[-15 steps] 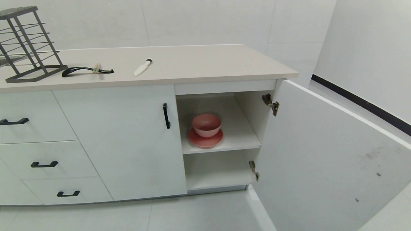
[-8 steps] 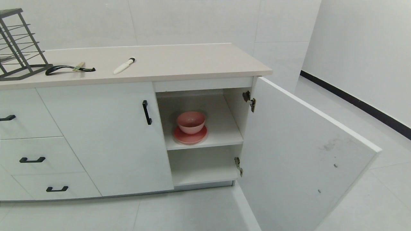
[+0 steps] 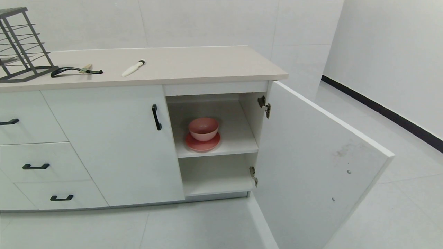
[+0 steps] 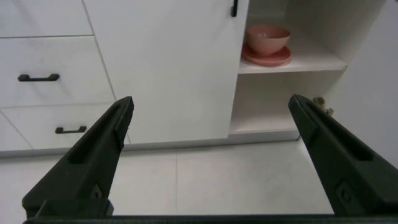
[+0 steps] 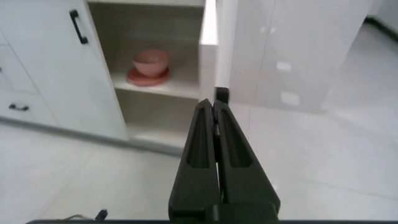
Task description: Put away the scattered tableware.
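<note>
Change: camera view shifts since a second ago, so the cupboard sits further left in the head view; nothing on it moves.
Left gripper (image 4: 211, 102): jaws spread wide, holding nothing, hanging low over the floor in front of the drawers.
Right gripper (image 5: 214, 104): fingers pressed together, holding nothing, pointing toward the edge of the open cupboard door (image 3: 318, 166).
Door risk: the door juts out on the robot's right; a turn of the base or a sweep of the right arm could likely knock it.
Shelf (image 3: 238, 147): a pink bowl (image 3: 203, 127) sits on a red plate (image 3: 202, 145), already stored.
Shelf risk: pushing more pieces in carelessly could probably shove the bowl off the plate.
Counter (image 3: 200, 64): a white knife (image 3: 132, 68) and a curved black utensil (image 3: 74, 71) lie loose, well apart from both grippers, near a wire rack (image 3: 20, 45).
Counter risk: both lie flat and thin, so a pinch could slip or skid them toward the edge.
</note>
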Robot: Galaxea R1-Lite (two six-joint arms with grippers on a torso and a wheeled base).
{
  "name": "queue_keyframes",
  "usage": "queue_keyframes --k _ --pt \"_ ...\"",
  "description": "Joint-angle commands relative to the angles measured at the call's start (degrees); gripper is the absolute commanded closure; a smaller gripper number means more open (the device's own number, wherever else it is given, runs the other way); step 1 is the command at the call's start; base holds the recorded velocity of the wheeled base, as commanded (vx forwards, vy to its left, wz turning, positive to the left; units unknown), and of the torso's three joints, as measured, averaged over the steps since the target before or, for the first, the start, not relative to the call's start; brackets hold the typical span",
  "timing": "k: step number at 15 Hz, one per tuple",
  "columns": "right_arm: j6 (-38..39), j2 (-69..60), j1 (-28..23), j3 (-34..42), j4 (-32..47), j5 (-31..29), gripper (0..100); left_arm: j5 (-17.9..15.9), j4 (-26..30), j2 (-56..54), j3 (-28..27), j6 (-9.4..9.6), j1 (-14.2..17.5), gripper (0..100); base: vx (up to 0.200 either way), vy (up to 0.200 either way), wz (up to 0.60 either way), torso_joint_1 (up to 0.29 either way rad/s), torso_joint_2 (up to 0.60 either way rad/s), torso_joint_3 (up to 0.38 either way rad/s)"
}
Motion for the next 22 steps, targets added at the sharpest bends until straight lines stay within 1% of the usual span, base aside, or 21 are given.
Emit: queue_keyframes --k 1,4,5,7,8,10,18,22 --pt "-0.8 22.6 1.3 -2.4 -7.4 0.1 100 0.0 0.0 0.1 0.0 0.02 0.0 0 0.0 -0.2 0.0 0.017 0.0 0.002" --pt "-1.8 32.5 1.4 -2.2 -13.7 0.1 100 -0.1 0.0 0.1 0.0 0.02 0.0 0 0.0 0.0 0.0 0.0 0.0 0.0" --pt "-2.8 36.1 1.8 -2.2 -17.3 0.9 100 0.0 0.0 0.1 0.0 0.02 0.0 0 0.0 0.0 0.0 0.0 0.0 0.0" --pt "-4.2 43.3 2.6 -1.9 -25.7 5.7 100 -0.1 0.0 0.1 0.0 0.02 0.0 0 0.0 0.0 0.0 0.0 0.0 0.0" --pt "-4.4 45.9 2.6 -1.7 -27.7 6.9 100 -0.1 0.0 0.1 0.0 0.02 0.0 0 0.0 0.0 0.0 0.0 0.0 0.0" --pt "-4.5 47.6 2.6 -1.8 -28.1 7.2 100 0.0 0.0 0.1 0.0 -0.07 0.0 0 0.0 0.0 0.0 0.0 0.0 0.0" --pt "-6.0 47.6 2.8 -0.9 -28.4 7.3 100 0.0 0.0 0.1 0.0 -0.07 0.0 0 0.0 0.0 0.0 0.0 0.0 0.0" --pt "-5.7 47.6 7.9 -1.0 -29.2 7.8 100 0.0 0.0 0.1 0.0 -0.07 0.0 0 0.0 0.0 0.0 0.0 0.0 0.0"
